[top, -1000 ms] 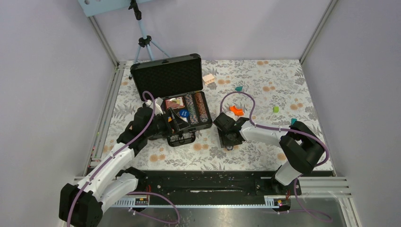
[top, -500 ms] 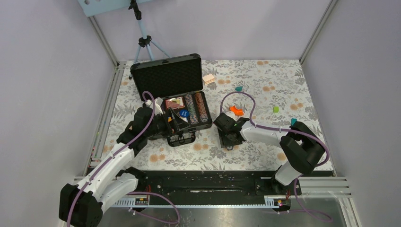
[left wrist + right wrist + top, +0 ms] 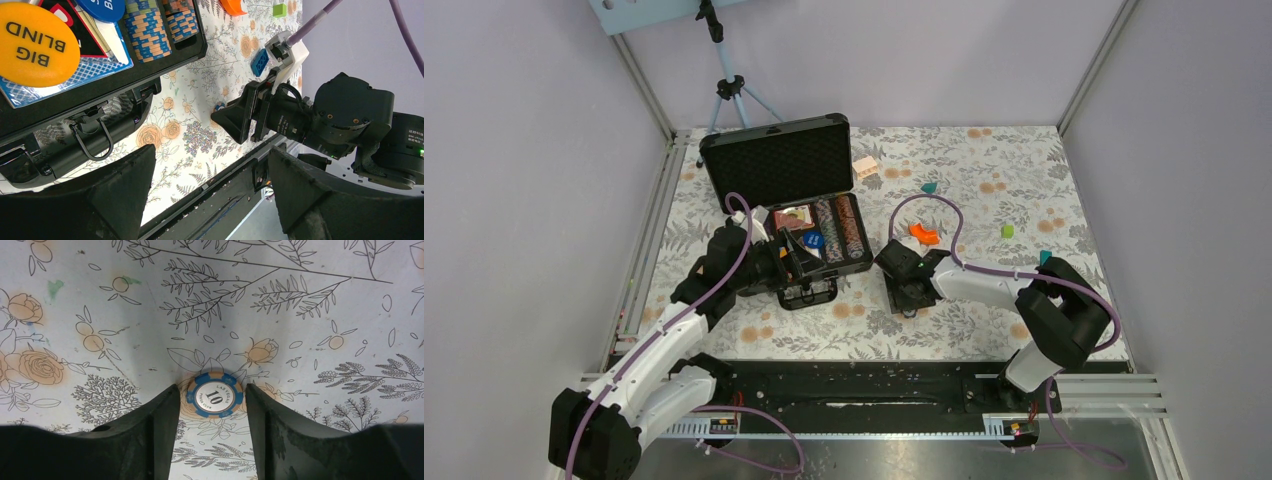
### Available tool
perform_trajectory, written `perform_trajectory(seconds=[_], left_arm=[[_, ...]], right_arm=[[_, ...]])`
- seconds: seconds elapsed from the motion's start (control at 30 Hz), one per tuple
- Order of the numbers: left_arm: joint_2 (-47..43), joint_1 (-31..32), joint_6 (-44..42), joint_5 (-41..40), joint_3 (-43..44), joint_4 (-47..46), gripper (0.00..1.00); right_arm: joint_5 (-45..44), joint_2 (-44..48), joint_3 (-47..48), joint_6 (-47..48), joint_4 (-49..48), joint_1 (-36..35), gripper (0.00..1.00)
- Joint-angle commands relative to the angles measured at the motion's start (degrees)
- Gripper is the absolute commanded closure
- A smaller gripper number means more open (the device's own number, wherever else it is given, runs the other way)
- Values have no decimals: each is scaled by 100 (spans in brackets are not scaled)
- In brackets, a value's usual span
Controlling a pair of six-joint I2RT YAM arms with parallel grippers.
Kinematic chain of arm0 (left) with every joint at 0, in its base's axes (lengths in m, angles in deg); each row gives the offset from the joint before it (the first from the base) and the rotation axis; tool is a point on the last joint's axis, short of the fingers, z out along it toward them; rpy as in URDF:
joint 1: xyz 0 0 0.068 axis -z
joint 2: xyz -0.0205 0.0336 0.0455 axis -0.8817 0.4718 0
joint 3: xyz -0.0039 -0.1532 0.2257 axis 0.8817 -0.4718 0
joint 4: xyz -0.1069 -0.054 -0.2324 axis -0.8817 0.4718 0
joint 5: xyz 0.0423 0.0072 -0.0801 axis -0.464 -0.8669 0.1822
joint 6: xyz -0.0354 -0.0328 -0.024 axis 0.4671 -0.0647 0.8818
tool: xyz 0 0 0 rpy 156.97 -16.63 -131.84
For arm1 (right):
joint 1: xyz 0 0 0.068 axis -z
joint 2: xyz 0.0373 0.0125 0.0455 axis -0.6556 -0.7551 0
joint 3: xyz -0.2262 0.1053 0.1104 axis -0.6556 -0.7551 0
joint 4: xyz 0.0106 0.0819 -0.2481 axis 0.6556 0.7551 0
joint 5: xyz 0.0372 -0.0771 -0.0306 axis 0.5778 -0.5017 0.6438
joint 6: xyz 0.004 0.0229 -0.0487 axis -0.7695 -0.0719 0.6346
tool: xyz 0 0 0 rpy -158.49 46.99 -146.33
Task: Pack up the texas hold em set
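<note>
The right jaws stand apart, straddling a single blue-and-tan chip (image 3: 214,395) marked 10, which lies flat on the table (image 3: 310,310). Each side sits just beside the chip's rim, and we cannot tell whether either one touches it. The left jaws are wide apart and hold nothing, hanging over the near edge of the case by its handle (image 3: 90,145).

Outward, the right arm (image 3: 979,283) reaches low over the table just right of the open briefcase (image 3: 776,165), whose foam-lined lid stands up on the far side. In its tray we see rows of striped chips (image 3: 147,30), a blue-backed card deck (image 3: 95,72) and an orange disc (image 3: 37,45) reading BIG BLIND.

We judge the step in hand to be gathering this stray chip. The next move calls for closing squarely on its thin rim, which offers little purchase while flat, then carrying it to a chip row. The lid is not yet closed.
</note>
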Motion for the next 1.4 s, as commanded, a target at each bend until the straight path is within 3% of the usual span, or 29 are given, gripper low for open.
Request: perform_trajectory(seconds=[0.0, 0.63, 1.37], left_arm=[[-66, -27, 42, 143, -35, -246, 18], [-119, -31, 59, 124, -100, -261, 18], [7, -32, 117, 197, -154, -435, 18]], right_arm=[[65, -77, -142, -143, 471, -93, 39], [218, -18, -227, -179, 498, -190, 41], [-110, 368, -6, 92, 509, -207, 52]])
